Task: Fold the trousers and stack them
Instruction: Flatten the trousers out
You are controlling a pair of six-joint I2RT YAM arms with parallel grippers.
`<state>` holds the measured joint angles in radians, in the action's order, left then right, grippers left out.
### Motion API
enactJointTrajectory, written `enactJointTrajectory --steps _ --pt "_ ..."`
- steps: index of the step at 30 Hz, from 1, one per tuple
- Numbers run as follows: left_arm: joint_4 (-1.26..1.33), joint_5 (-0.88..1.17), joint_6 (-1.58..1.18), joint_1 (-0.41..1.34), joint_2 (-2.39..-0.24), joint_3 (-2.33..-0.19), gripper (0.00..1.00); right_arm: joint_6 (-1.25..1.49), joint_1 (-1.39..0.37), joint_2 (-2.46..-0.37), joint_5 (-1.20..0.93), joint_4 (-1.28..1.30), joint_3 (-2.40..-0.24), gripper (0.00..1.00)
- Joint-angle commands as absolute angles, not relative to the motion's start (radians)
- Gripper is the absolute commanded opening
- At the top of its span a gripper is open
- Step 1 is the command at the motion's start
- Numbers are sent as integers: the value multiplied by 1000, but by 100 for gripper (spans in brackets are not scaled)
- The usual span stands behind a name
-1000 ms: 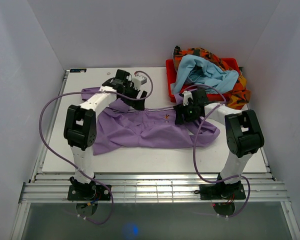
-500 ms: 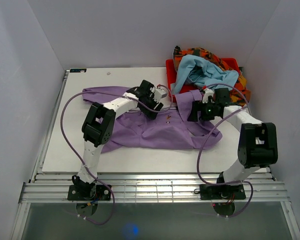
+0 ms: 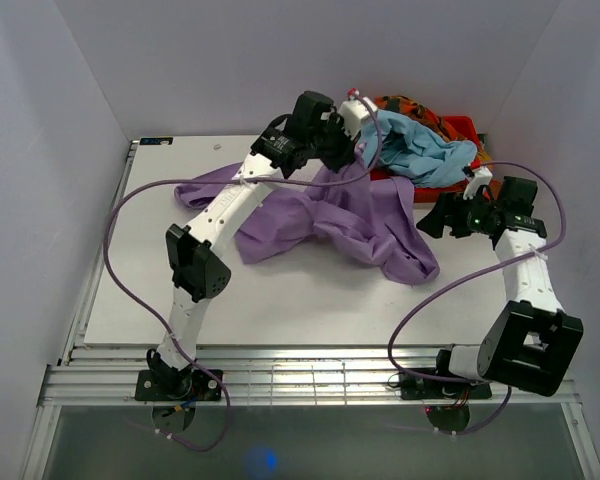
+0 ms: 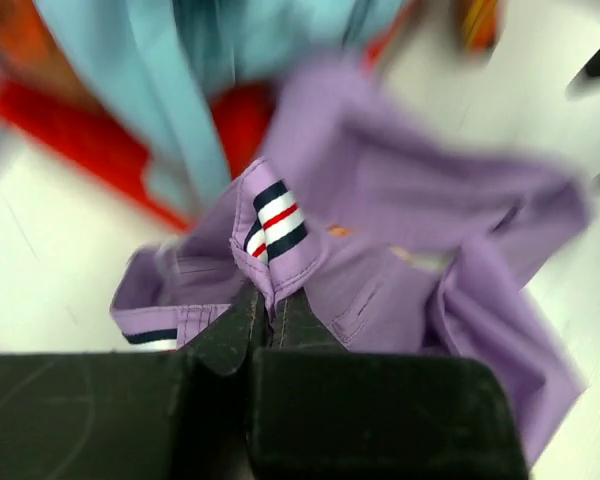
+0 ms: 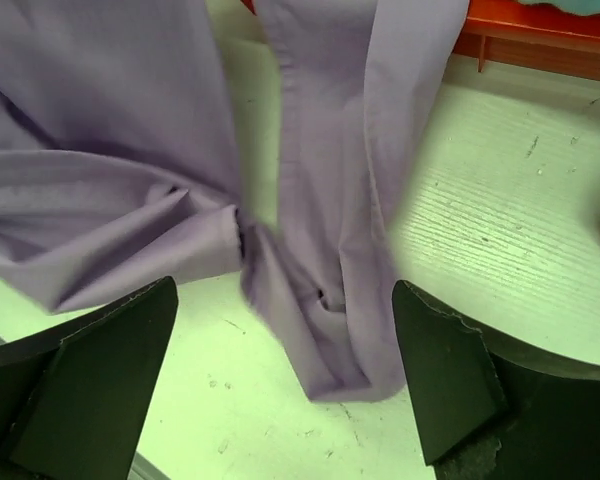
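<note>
The lilac trousers (image 3: 330, 215) hang in a bunch from the back of the table, one end trailing left and another down toward the right. My left gripper (image 3: 352, 152) is raised at the back, near the red bin, shut on the striped waistband (image 4: 273, 222). The cloth (image 4: 450, 250) drapes below it. My right gripper (image 3: 432, 215) hovers at the right side, open, with nothing between its fingers (image 5: 100, 370). A hanging end of the trousers (image 5: 330, 300) lies on the table just ahead of it.
A red bin (image 3: 458, 128) at the back right holds a light blue garment (image 3: 420, 150) and an orange patterned cloth (image 3: 405, 106). White walls close in the table (image 3: 160, 290) on three sides. Purple cables loop off both arms.
My left gripper shut on the waistband and lifted it up and back toward the bin, bunching the trousers. My right gripper let go, opened wide and swung out to the right.
</note>
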<state>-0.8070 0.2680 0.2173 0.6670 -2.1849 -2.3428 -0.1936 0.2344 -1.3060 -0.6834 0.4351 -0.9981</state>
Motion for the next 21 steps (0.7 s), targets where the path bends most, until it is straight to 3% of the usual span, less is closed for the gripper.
enactJointTrajectory --steps 1,5,8,9,12,14,16,19,21 --pt "-617 305 173 724 -2016 -2456 0 -307 291 -1252 -863 512 -1005 93" --pt "-237 279 146 767 -1895 -2283 0 -373 322 -1134 -1026 592 -988 95" --pt "-16 229 150 816 -1914 -2319 0 -358 318 -1025 -1182 618 -939 100" --pt "32 215 149 834 -1927 -2341 0 -265 313 -993 -1216 595 -913 96" --pt "168 177 193 863 -1973 -2405 0 -1 243 -844 -1224 280 -749 98" --pt "219 149 280 882 -1999 -2442 0 242 143 -737 -1139 7 -640 90" --pt "277 109 323 893 -2011 -2460 0 352 45 -680 -967 -157 -595 90" --pt "336 59 405 897 -2020 -2456 0 322 -220 -692 -688 -187 -572 90" --pt "359 23 449 897 -2022 -2448 0 275 -420 -724 -577 -210 -577 97"
